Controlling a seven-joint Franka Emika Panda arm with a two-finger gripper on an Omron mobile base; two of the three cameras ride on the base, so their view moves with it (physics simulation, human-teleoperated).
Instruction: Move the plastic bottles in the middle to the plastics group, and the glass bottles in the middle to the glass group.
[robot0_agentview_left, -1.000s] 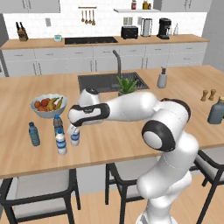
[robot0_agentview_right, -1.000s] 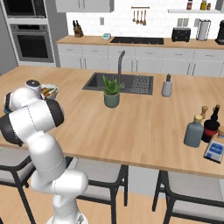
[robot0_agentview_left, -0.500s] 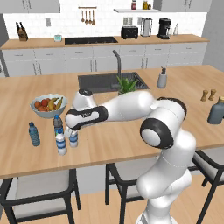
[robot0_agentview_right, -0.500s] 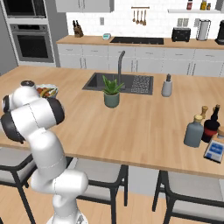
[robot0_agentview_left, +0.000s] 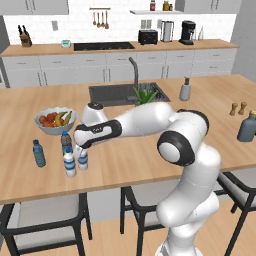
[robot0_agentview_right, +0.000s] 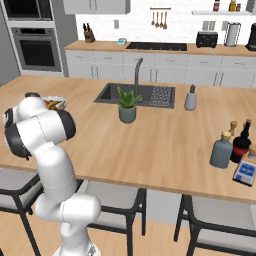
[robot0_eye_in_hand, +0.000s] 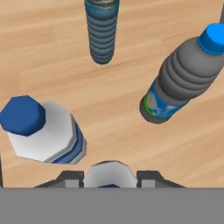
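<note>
My gripper (robot0_eye_in_hand: 109, 178) has just clamped onto the small clear-white plastic bottle (robot0_agentview_left: 83, 159) — it stands on the wooden counter (robot0_agentview_left: 150, 155) among the plastics group, so release comes next.

Kitchen: sink (robot0_agentview_left: 125, 93), oven (robot0_agentview_right: 31, 47), wooden island counter (robot0_agentview_right: 165, 145).

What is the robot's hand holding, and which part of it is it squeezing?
The gripper is shut on a small white bottle, pinching it near the top, one finger on each side. The bottle stands on the wooden counter.
</note>
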